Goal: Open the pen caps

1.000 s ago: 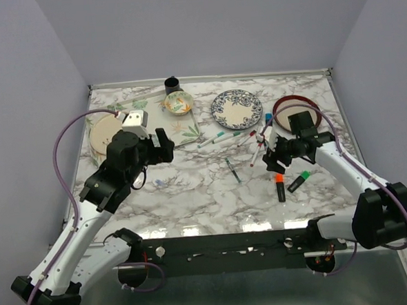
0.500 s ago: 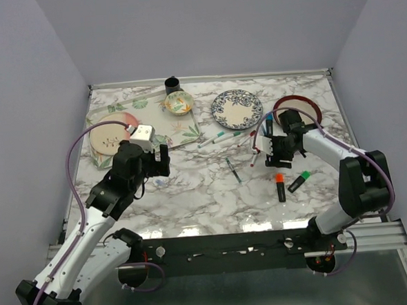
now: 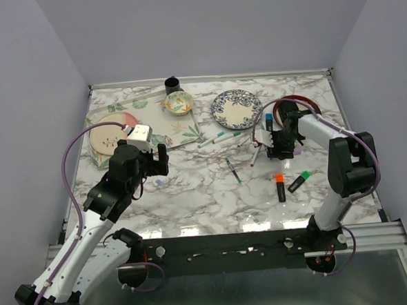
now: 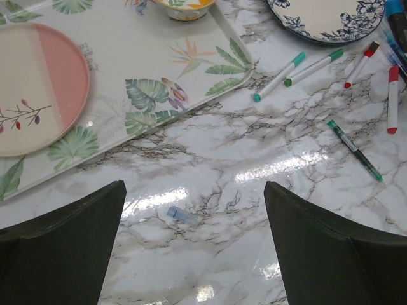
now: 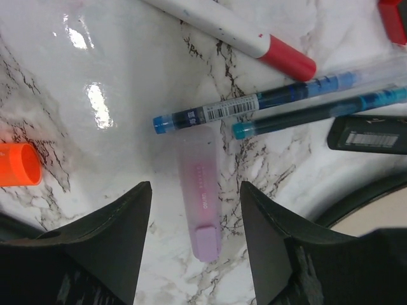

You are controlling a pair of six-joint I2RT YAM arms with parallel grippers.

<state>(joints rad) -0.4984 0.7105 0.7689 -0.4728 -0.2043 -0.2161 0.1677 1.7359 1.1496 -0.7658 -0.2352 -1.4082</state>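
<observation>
Right gripper [image 5: 196, 187] spread wide astride a lilac pen [image 5: 202, 213] on the marble table [image 5: 95, 63], its faint print unreadable, barcode label [image 5: 224, 108] on the blue pen [image 5: 280, 96] just beyond, left gripper [image 4: 194, 187] likewise released, above a pale blue cap [image 4: 182, 216]

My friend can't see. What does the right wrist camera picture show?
The open right gripper hangs over a lilac pen lying on the marble table, one black finger on each side. Just beyond lie a blue pen, a teal pen and a white marker with a red cap.
</observation>
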